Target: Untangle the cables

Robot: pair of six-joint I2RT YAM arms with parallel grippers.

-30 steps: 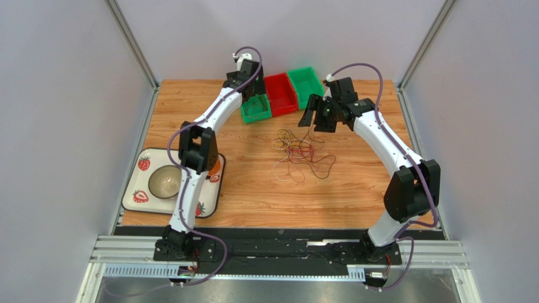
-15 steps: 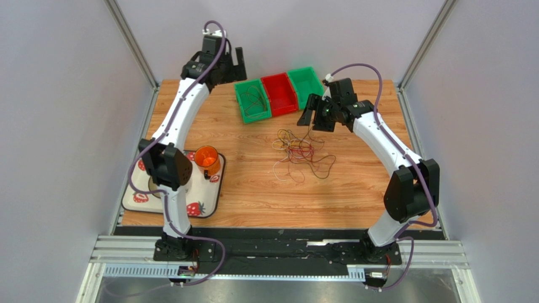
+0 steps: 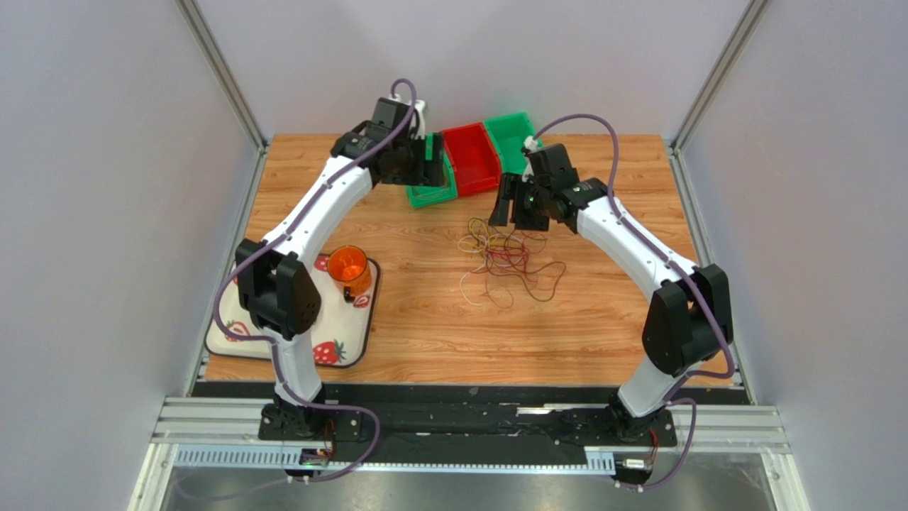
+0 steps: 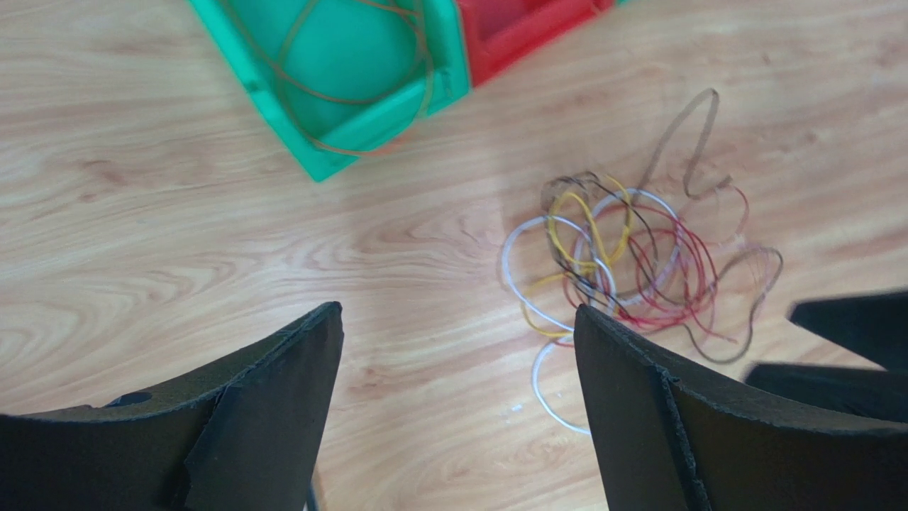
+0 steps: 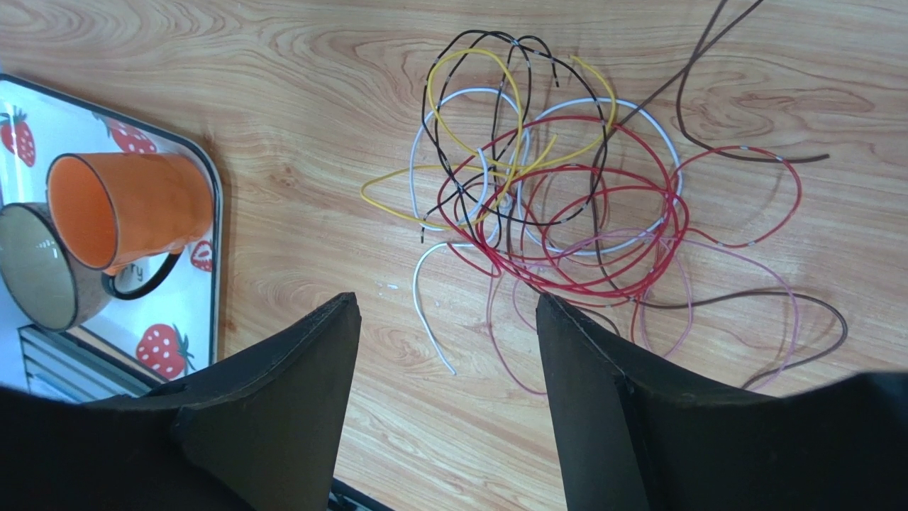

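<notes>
The cables (image 3: 504, 259) lie as a loose tangle of red, yellow, white, black and brown wires on the wooden table's middle. In the right wrist view the cables (image 5: 565, 202) lie just beyond my open, empty right gripper (image 5: 446, 303). In the top view the right gripper (image 3: 509, 202) hovers over the tangle's far edge. My left gripper (image 3: 432, 160) is open and empty over the left green bin (image 3: 431, 194). In the left wrist view the cables (image 4: 629, 266) lie to the right of the left gripper (image 4: 458, 319). A brown cable (image 4: 424, 75) lies looped in the green bin (image 4: 362, 128).
A red bin (image 3: 472, 158) and a second green bin (image 3: 514, 133) stand at the back. A strawberry tray (image 3: 237, 332) at the near left holds an orange mug (image 3: 347, 266). The right wrist view shows the mug (image 5: 128, 208) and a bowl (image 5: 32, 266).
My left arm swung back right and nearer, over the left green bin. My right gripper moved left and nearer, toward the tangle. The cables have not moved.
</notes>
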